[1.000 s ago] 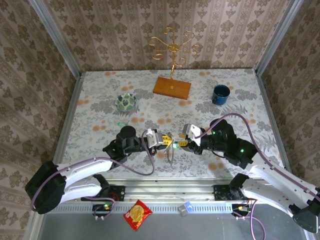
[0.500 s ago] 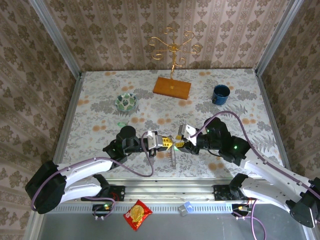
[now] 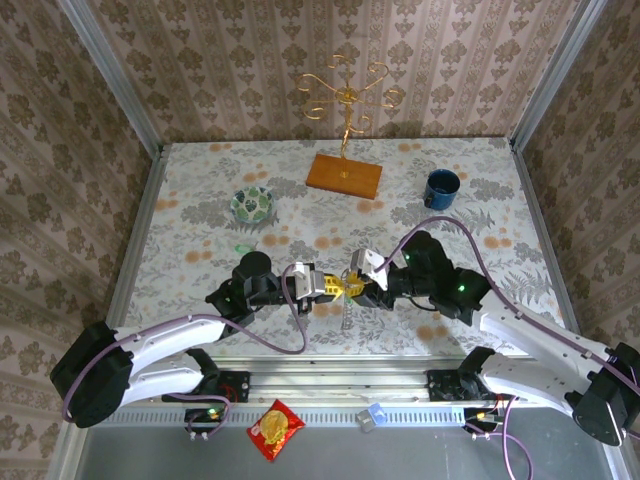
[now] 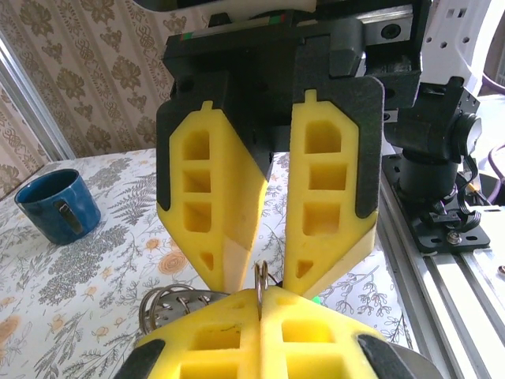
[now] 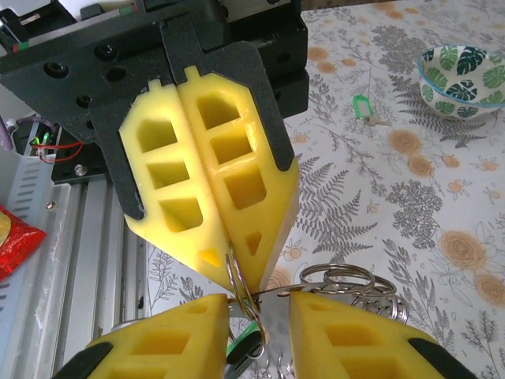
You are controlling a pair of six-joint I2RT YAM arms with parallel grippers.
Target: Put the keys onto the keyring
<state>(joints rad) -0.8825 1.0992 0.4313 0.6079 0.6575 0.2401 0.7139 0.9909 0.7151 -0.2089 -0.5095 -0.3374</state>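
Note:
My left gripper [image 3: 333,285] [image 4: 260,298] is shut on the thin double wire of the keyring [image 4: 259,276], high above the near middle of the table. The rest of the keyring [image 5: 355,278], small rings and flat silvery keys, hangs below and beside the tips [image 3: 345,312]. My right gripper [image 3: 357,283] [image 5: 259,304] meets it tip to tip. Its fingers stand a key's width apart, closing on a green-headed key [image 5: 252,357] whose pale metal part fills the gap and touches the ring. Another green key [image 3: 240,248] [image 5: 361,105] lies loose on the cloth.
A patterned green-white bowl [image 3: 253,205] [image 5: 465,75] sits at the left, a blue mug [image 3: 441,188] [image 4: 55,207] at the back right. A gold stand on a wooden base [image 3: 344,175] is at the back. A red snack packet [image 3: 275,428] lies below the front rail.
My right gripper has moved left toward the left gripper, closing the gap until the tips meet at the ring. The left arm has stayed put.

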